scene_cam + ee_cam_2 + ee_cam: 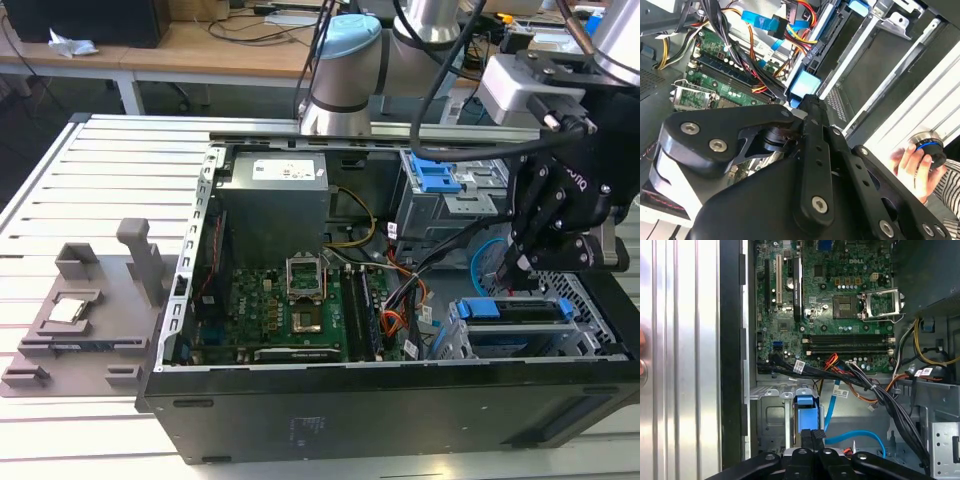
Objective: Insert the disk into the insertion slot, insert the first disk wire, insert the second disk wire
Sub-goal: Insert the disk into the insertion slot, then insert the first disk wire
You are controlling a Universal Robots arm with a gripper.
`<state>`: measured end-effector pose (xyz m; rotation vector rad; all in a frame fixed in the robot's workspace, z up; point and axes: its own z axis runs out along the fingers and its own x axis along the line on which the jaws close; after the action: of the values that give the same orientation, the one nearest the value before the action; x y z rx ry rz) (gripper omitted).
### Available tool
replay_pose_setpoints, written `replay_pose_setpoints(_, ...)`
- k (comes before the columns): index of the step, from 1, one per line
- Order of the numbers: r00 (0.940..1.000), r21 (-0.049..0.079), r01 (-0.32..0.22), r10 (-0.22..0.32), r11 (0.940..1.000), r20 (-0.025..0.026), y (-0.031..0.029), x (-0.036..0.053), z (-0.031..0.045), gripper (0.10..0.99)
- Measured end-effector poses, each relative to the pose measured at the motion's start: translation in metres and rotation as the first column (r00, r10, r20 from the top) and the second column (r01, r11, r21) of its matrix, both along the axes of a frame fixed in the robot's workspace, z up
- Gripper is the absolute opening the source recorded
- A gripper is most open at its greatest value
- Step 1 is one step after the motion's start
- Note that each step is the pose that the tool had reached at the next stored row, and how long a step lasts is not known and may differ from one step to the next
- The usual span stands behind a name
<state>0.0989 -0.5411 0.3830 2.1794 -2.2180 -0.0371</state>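
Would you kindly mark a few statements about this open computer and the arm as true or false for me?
1. The tool hangs over the drive-bay end of the case, at the exterior view's right. True.
2. The case is closed by a side panel. False: it lies open, with the motherboard exposed.
3. The light-blue second disk wire curves close to the blue caddy of the disk. True.
4. The grey fixture lies inside the case. False: it rests on the table, outside the case, towards the exterior view's left.
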Motion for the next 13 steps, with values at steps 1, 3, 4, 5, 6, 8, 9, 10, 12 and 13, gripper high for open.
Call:
replay_pose_setpoints(1,1.0,0.0,0.0,0.0,1.0,0.0,0.0,0.0011,-0.0017,0.106)
replay_pose_setpoints(3,1.0,0.0,0.0,0.0,1.0,-0.0004,0.0,0.006,-0.0098,0.106)
replay_pose_setpoints(4,1.0,0.0,0.0,0.0,1.0,-0.0005,0.0,0.008,-0.014,0.106)
replay_pose_setpoints(5,1.0,0.0,0.0,0.0,1.0,-0.0005,-0.0001,0.0087,-0.0177,0.106)
replay_pose_setpoints(6,1.0,0.0,0.0,0.0,1.0,-0.0005,-0.0001,0.0087,-0.0184,0.106)
replay_pose_setpoints(8,1.0,0.0,0.0,0.0,1.0,-0.0005,-0.0001,0.0087,-0.0187,0.106)
replay_pose_setpoints(9,1.0,0.0,0.0,0.0,1.0,-0.0005,-0.0001,0.0087,-0.0187,0.106)
replay_pose_setpoints(10,1.0,0.0,0.0,0.0,1.0,-0.0005,-0.0001,0.0087,-0.0187,0.106)
replay_pose_setpoints(12,1.0,0.0,0.0,0.0,1.0,-0.0005,-0.0001,0.0087,-0.0187,0.106)
replay_pose_setpoints(13,1.0,0.0,0.0,0.0,1.0,-0.0005,-0.0001,0.0087,-0.0187,0.106)
